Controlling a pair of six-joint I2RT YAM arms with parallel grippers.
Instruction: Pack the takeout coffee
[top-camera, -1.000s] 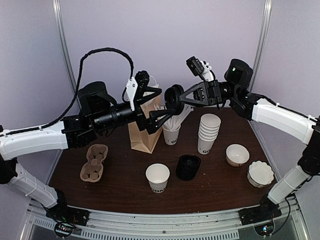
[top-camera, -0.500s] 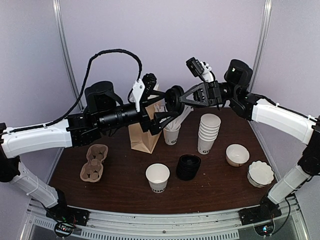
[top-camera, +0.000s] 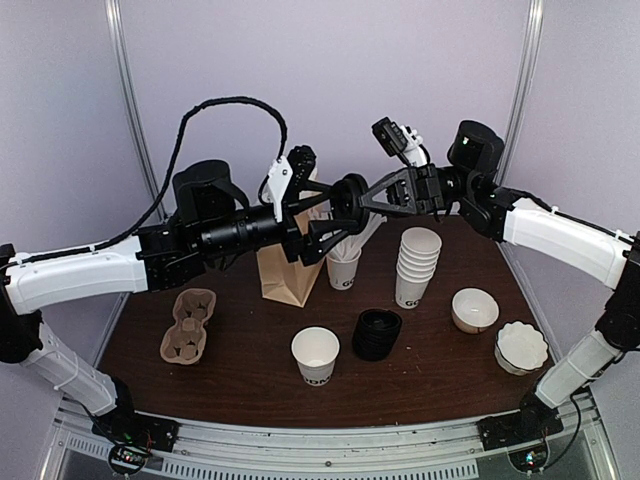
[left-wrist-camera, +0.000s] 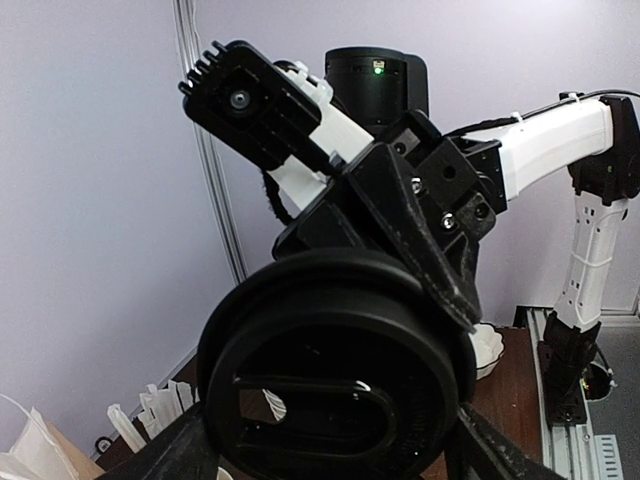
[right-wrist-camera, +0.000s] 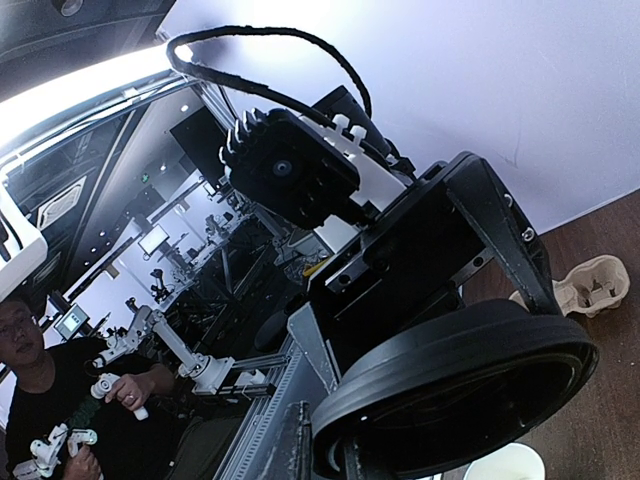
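The left arm is reaching further right than a second ago, and the left tool (top-camera: 333, 224) is now flanking the black lid (left-wrist-camera: 330, 390), fingers wide but narrowing; whether they are touching it I cannot tell. The right tool (top-camera: 358, 200) is pinching that lid's rim in mid-air over the far middle. The white cup (top-camera: 315, 355) is sitting lidless at the near middle of the surface (top-camera: 240, 375), showing dark letters beginning "GO".

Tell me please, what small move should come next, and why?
Probably close the left gripper on the lid: its fingers stand open on both sides of it in the air, while the right gripper pinches its rim.
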